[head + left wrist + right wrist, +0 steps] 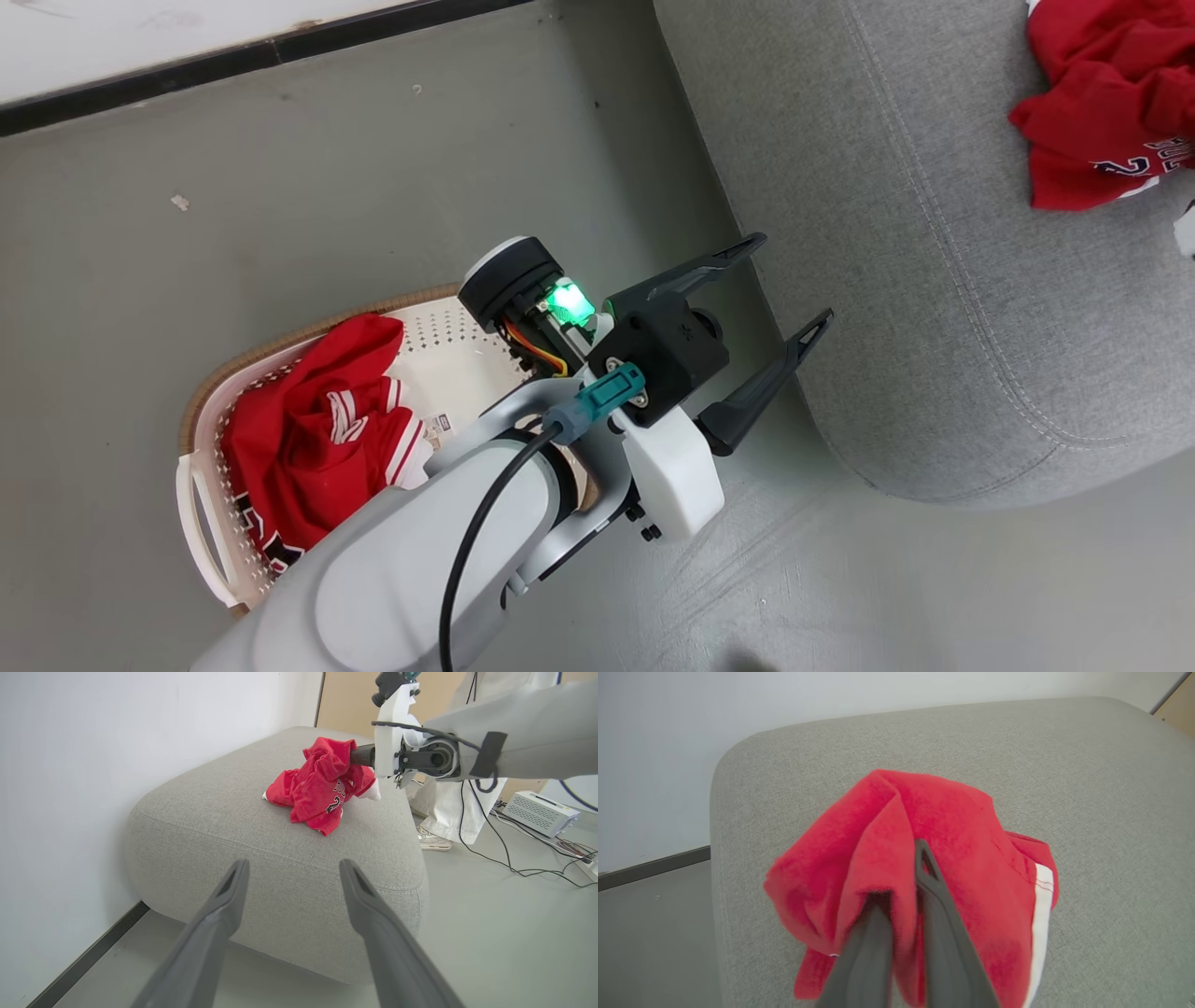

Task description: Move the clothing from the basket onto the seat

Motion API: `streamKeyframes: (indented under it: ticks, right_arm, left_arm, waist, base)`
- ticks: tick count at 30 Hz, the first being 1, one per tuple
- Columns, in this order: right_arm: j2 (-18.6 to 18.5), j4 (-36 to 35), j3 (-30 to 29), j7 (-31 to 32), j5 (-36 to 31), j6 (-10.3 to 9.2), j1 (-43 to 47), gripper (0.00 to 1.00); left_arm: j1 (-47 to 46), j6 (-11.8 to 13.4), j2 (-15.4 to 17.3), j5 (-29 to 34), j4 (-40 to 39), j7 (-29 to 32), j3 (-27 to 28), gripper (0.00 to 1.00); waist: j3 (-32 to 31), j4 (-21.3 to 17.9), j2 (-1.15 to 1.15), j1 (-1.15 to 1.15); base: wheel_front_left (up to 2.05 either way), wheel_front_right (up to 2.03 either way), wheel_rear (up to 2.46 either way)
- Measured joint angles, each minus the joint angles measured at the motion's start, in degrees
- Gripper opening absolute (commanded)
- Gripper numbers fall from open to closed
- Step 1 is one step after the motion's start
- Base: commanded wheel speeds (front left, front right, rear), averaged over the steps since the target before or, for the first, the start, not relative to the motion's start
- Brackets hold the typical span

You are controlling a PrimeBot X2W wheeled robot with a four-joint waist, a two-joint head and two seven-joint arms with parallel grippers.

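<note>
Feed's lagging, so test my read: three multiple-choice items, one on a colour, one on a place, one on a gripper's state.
1. The rim of the basket is: A blue; B brown; C black.
2. The clothing in the right gripper rests: A on the seat; B in the basket; C clear of both.
3. The left gripper is: A shut on clothing; B shut, empty; C open, empty.

1 B: the head view shows a brown edge.
2 A: the left wrist view shows the heap resting on the seat.
3 C: its jaws stand apart, nothing between.
</note>
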Motion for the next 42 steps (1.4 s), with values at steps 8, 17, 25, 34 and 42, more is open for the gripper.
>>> streamKeyframes:
  ticks: [8, 17, 25, 34, 42]
  right_arm:
    - [1.5, -2.2, 0.4, 0.0, 0.0, 0.00, 3.4, 1.00]
    - [3.1, -8.7, 1.3, -0.1, 0.1, 0.00, 7.5, 1.00]
    - [3.8, -14.7, 1.0, -0.2, 0.8, 0.00, 12.2, 1.00]
    - [4.6, -22.4, 2.0, -0.2, 0.7, 0.00, 16.5, 1.00]
    - [5.1, -28.6, 2.5, -0.2, -0.7, 0.00, 18.4, 1.00]
  left_arm:
    - [0.1, 0.0, 0.4, -0.1, 0.8, -0.8, 0.6, 1.00]
    - [1.1, 0.1, 1.5, -0.5, 1.6, -2.2, 2.0, 1.00]
    - [2.7, 0.5, 1.7, -0.7, 2.3, -3.4, 2.5, 1.00]
    - [4.3, 1.1, 1.8, -1.7, 2.9, -4.9, 3.4, 1.00]
    - [5.9, 2.6, 2.7, -2.1, 3.7, -7.2, 5.9, 1.00]
  waist:
    - [-0.8, -0.8, 0.00, 0.00]
    - [-2.5, -1.8, 0.00, 0.00]
    - [-4.4, -2.5, 0.00, 0.00]
    - [-6.6, -2.9, 0.00, 0.00]
    - [-8.6, -2.2, 0.00, 0.00]
  base:
    - [0.00, 0.00, 0.00]
    - [0.00, 0.00, 0.00]
    - [0.00, 0.00, 0.00]
    - [0.00, 0.00, 0.00]
    - [0.00, 0.00, 0.00]
